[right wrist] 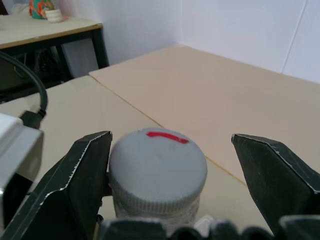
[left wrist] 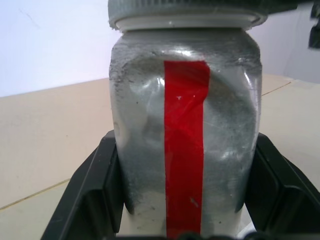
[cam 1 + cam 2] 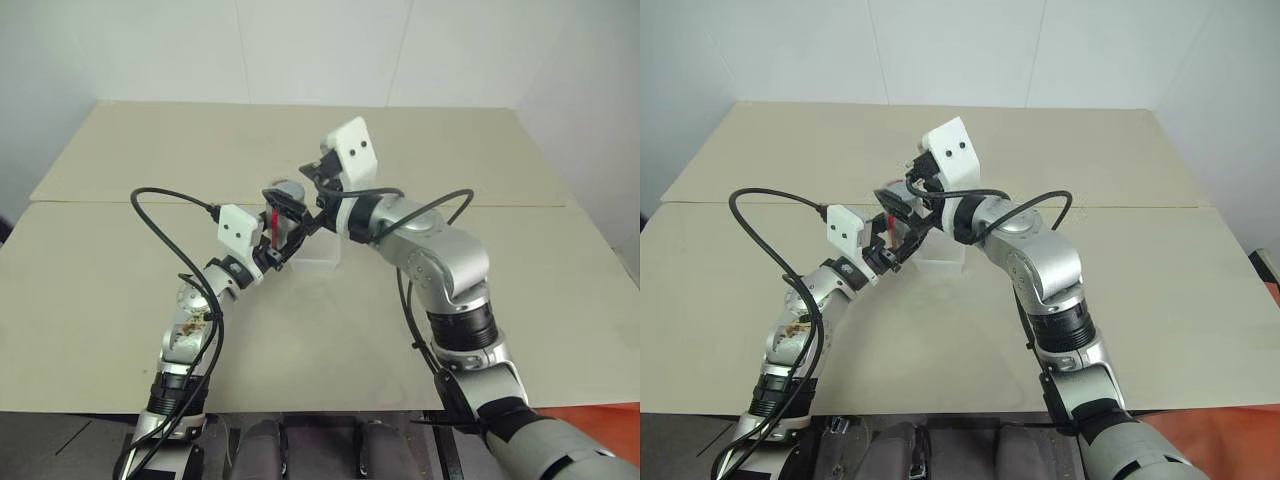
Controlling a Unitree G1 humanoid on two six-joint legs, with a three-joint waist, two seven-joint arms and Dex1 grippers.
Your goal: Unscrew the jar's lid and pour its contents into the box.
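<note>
1. The left gripper (image 3: 283, 232) is clamped on the jar (image 2: 185, 135), its 2 black fingers (image 2: 95, 195) pressed against the dented silvery sides. It holds the jar upright above the table (image 3: 120, 290), probably so the body cannot spin while the cap is worked.
2. The lid (image 1: 157, 162) sits on the jar, still screwed on by the look of it, so the contents stay sealed inside and cannot be seen.
3. The box (image 3: 318, 258) rests on the table just beyond and below the jar, handy for pouring later.
4. The right gripper (image 1: 170, 165) has its jaws spread wide, 1 on each side of the lid; one finger sits close against the rim, the other well apart. It looks poised to close and twist.
</note>
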